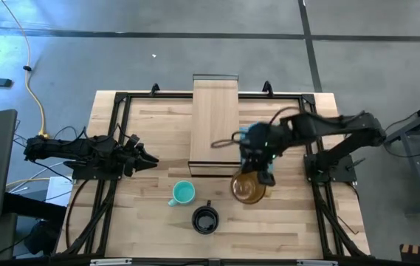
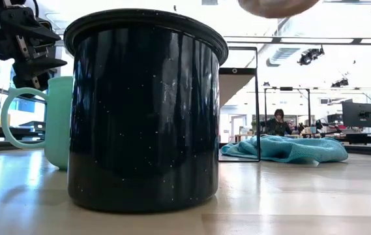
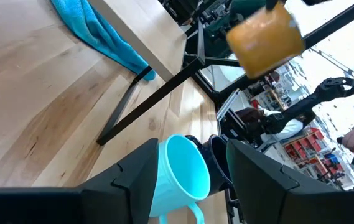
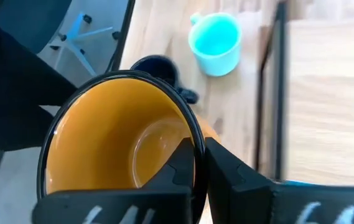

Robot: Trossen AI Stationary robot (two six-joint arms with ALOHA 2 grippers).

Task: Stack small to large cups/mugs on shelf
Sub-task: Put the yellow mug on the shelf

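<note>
Your right hand [image 4: 200, 163] pinched the amber mug's [image 4: 117, 140] rim.
You held it clear of the tabletop [image 1: 291, 214], beside the shelf [image 1: 214, 122], likely to go first; the teal mug [image 1: 183, 193] and black mug [image 1: 205, 219] waited; left hand [image 1: 145, 157] idled open.

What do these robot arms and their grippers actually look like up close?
Both arms are dark, jointed metal with black cables along them. The left gripper ends in two pointed black fingers, angular and matte. The right gripper has similar flat black fingers.
</note>
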